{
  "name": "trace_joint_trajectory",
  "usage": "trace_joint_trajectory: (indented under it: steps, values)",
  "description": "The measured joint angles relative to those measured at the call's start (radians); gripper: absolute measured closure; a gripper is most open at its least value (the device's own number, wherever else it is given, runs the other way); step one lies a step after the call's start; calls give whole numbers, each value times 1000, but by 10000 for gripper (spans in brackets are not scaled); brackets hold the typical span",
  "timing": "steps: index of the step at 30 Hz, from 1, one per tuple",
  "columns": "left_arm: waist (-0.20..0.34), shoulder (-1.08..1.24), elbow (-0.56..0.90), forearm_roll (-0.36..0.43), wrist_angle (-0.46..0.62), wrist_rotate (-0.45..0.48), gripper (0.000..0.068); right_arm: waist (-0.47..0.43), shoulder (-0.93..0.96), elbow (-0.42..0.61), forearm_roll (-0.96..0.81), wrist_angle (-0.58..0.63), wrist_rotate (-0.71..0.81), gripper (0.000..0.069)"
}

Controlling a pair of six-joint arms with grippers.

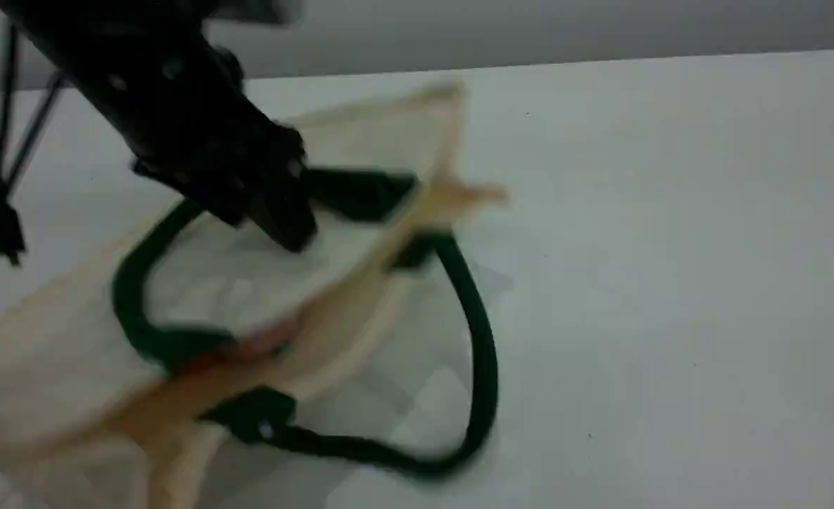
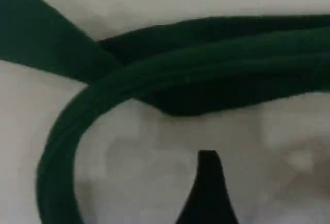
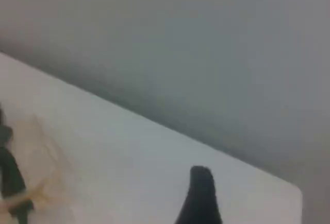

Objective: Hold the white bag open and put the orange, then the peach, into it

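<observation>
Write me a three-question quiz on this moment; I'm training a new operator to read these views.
1. True or false: the left gripper hangs over the white bag.
2. What colour are the bag's handles? A) red B) dark green C) blue
3. Fill in: in the right wrist view, the right gripper's fingertip is above the bare ____.

Key: 1 true; 2 B; 3 table.

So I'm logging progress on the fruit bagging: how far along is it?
Looks late. Done, apparently: orange and pink blurs show at the white bag mouth, suggesting both fruits are in, though blur prevents certainty. In hand: the left end effector hangs closed over the bag beside a green handle, gripping nothing. Left: perhaps only withdrawing.
</observation>
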Motion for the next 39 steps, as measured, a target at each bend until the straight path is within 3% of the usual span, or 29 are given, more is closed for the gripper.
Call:
trace_joint_trajectory:
  steps: [6,10,15,24,34,39]
  values:
    - [-42,75,0,-55,-35,-4,176,0,-105,0,41,1,17,176]
    - [-43,74,0,-113,-78,5,176,0,-181,2,85,2,15,176]
    - [-43,45,0,-135,-53,27,176,0,-280,55,135,0,13,176]
    - [-44,-143,0,-150,8,58,176,0,-438,322,128,1,21,176]
    - [-44,-488,0,-147,174,58,176,0,-550,640,213,-5,63,176]
    - [-44,-684,0,-144,277,58,176,0,-620,822,281,-117,63,176]
